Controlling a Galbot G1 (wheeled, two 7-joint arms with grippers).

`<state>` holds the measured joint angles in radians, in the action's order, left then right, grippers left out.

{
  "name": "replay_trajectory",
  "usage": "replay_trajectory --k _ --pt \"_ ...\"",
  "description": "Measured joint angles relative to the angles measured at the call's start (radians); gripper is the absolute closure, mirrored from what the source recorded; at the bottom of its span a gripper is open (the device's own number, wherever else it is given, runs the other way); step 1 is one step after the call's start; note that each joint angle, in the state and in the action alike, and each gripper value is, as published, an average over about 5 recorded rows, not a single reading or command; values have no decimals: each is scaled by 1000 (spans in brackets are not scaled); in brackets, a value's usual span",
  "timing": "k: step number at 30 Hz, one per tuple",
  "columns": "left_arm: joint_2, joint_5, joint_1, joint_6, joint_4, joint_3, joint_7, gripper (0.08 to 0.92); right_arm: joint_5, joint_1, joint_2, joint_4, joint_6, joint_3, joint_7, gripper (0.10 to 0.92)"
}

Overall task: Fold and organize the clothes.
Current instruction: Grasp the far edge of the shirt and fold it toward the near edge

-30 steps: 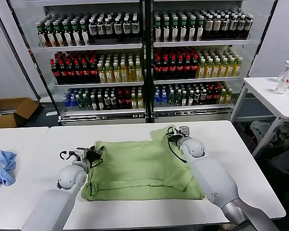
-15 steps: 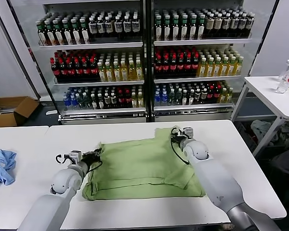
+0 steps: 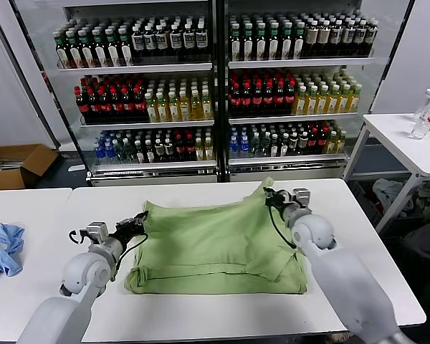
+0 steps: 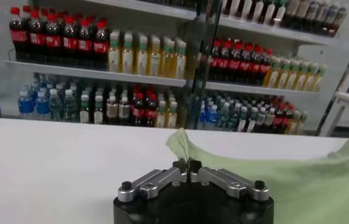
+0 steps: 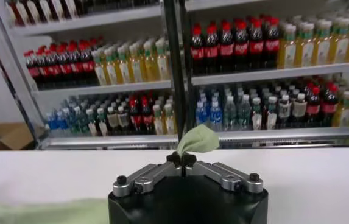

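The light green shirt [image 3: 215, 244] lies partly folded on the white table [image 3: 358, 272] in the head view. My left gripper [image 3: 137, 221] is shut on the shirt's far left corner and holds it up off the table; the pinched cloth shows in the left wrist view [image 4: 183, 146]. My right gripper [image 3: 271, 195] is shut on the far right corner, lifted, with a tuft of cloth [image 5: 197, 139] sticking out past the fingertips. The far edge is stretched between both grippers. The near edge rests on the table. Buttons and printed patch are hidden.
A light blue cloth [image 3: 1, 247] lies on the left table. A glass-door fridge [image 3: 215, 86] full of bottles stands behind. A small white table [image 3: 408, 143] with bottles is at the right, a cardboard box [image 3: 14, 165] on the floor at left.
Both grippers have moved apart, left going left and right going right and up. The shirt's far edge is now spread wider and lifted.
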<state>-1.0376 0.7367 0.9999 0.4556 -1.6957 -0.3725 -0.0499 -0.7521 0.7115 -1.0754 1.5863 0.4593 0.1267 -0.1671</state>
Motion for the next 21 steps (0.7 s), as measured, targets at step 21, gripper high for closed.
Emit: replay_trajectory --k 21 --pt "2 -245 320 21 -232 -55 14 794 114 587 5 434 71 267 -55 746"
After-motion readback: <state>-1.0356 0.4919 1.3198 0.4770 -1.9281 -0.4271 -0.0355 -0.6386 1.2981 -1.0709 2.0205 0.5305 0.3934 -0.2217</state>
